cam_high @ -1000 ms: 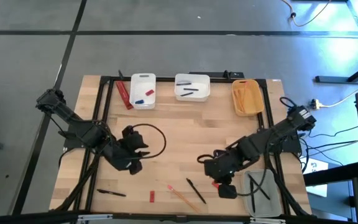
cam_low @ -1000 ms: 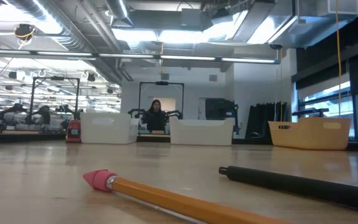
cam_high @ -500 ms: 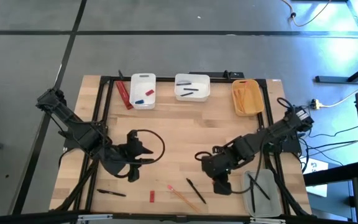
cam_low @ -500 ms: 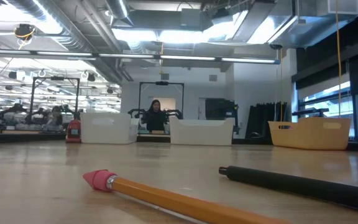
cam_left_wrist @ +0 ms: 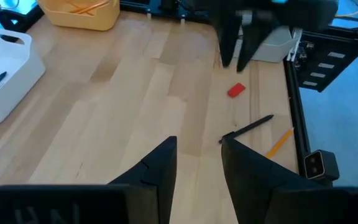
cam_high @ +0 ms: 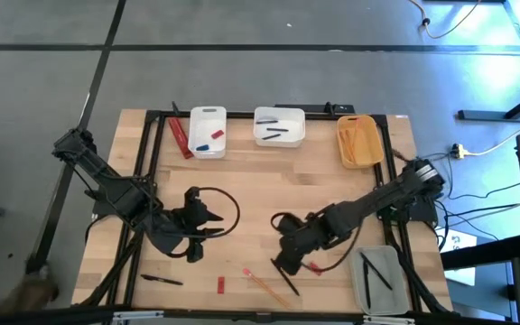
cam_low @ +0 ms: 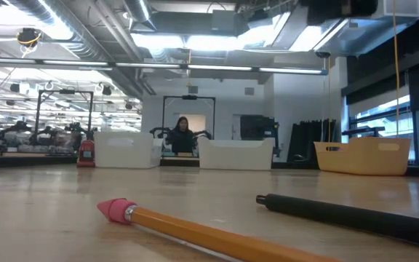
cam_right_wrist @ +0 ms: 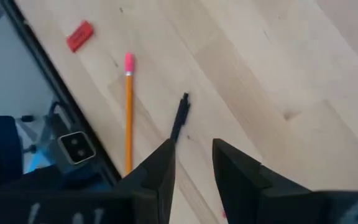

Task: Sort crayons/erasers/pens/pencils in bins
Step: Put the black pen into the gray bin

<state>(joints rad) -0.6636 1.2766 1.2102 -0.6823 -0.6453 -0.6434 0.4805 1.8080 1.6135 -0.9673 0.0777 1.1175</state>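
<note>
Right claw lines up over a loose pen near the bench's front edge.

The right claw [cam_high: 283, 262], fingers slightly parted and empty, hovers above the black pen [cam_high: 285, 277], beside the pencil [cam_high: 262, 283], apparently to straddle it. The left claw [cam_high: 208, 224] waits left of centre, narrowly parted, empty. Three bins [cam_high: 208, 132] line the back edge; the grey bin [cam_high: 382, 280] occupies the front right corner.

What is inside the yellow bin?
The yellow bin holds thin orange pencils lying lengthwise. How many cannot be told, nor whether anything lies under them.
</note>
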